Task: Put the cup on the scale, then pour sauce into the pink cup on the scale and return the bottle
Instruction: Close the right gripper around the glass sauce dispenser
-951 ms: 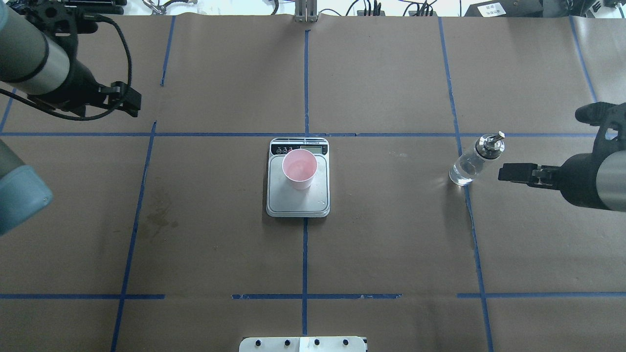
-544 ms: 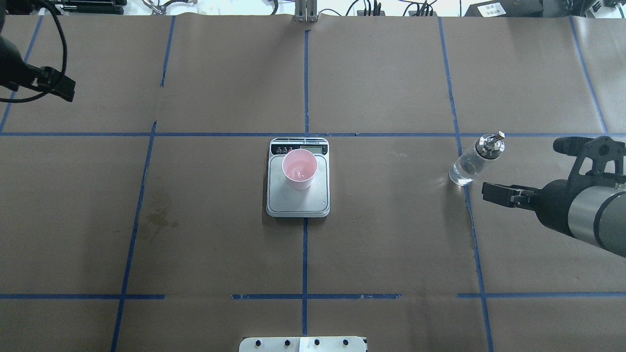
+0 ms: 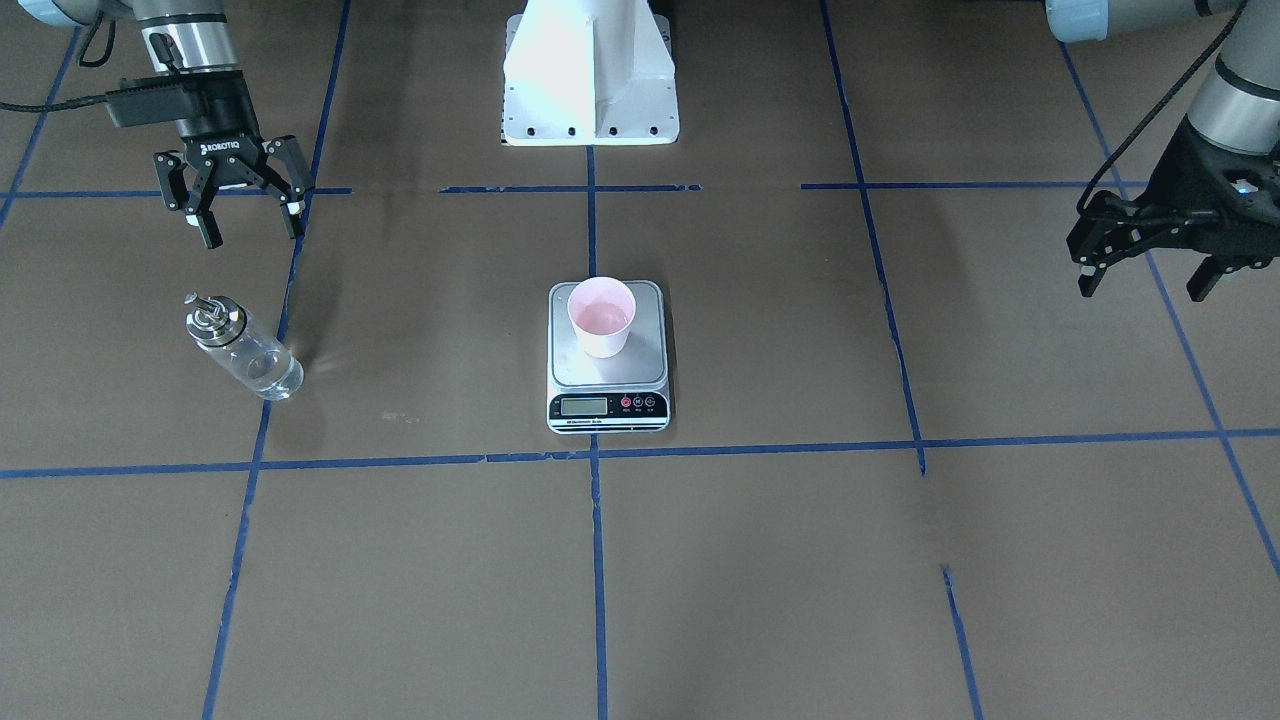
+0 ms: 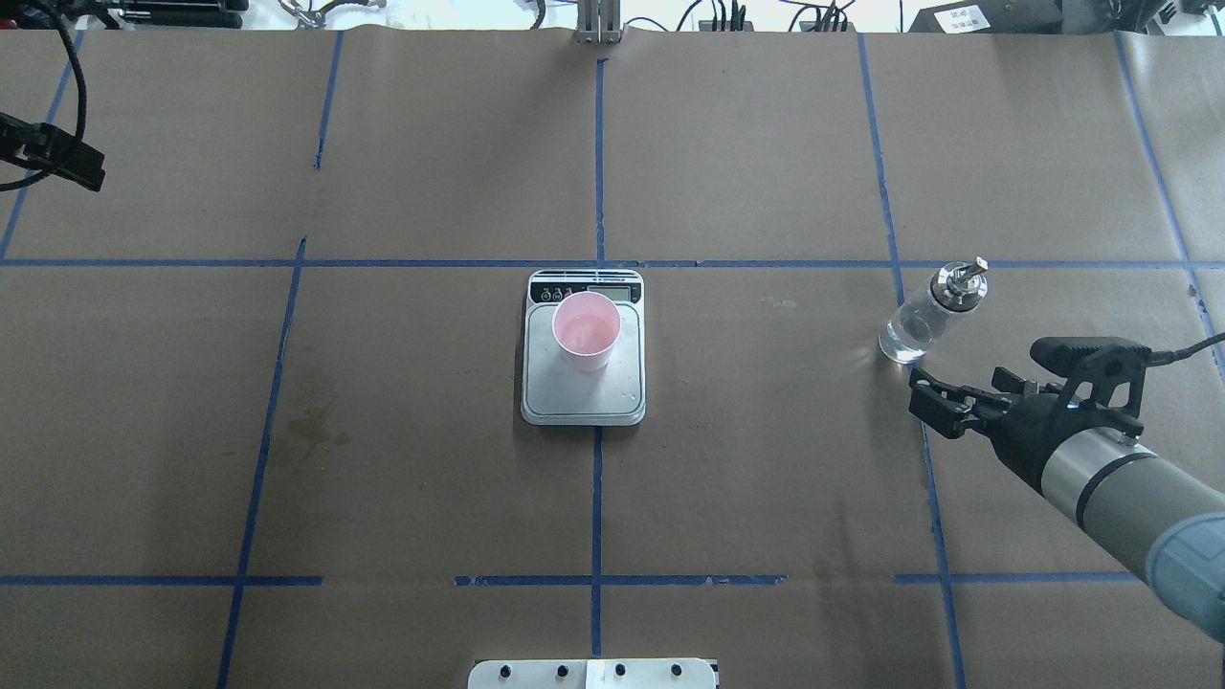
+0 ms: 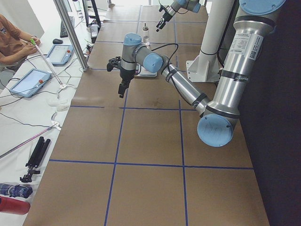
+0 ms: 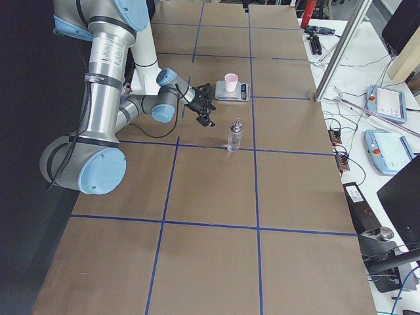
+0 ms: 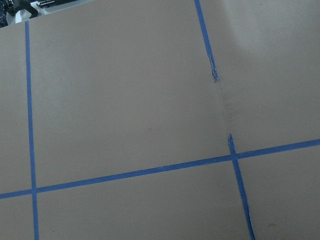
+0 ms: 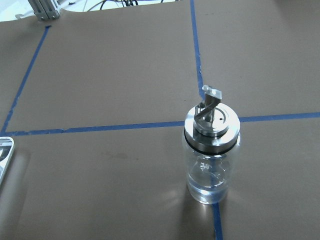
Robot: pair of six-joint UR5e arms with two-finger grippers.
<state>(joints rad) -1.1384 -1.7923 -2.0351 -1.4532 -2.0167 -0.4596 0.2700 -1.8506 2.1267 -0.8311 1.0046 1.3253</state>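
Note:
The pink cup (image 3: 601,315) stands upright on the silver scale (image 3: 608,405) at mid-table; both also show in the overhead view, the cup (image 4: 586,330) on the scale (image 4: 584,407). The glass bottle (image 4: 928,316) stands upright on the paper to the right, with a little clear sauce (image 8: 210,187) at its bottom. My right gripper (image 3: 255,238) is open and empty, apart from the bottle (image 3: 245,350) on the robot's side of it. My left gripper (image 3: 1142,292) is open and empty, far off to the left of the scale.
The white robot base (image 3: 590,70) stands at the table's near edge behind the scale. Blue tape lines (image 4: 597,163) grid the brown paper. A faint stain (image 4: 311,426) lies left of the scale. Operator tablets (image 5: 30,82) lie beyond the far edge.
My right gripper has come down near the bottle. My left arm has swung out to the left edge of the overhead view. Cup, scale and bottle have not moved.

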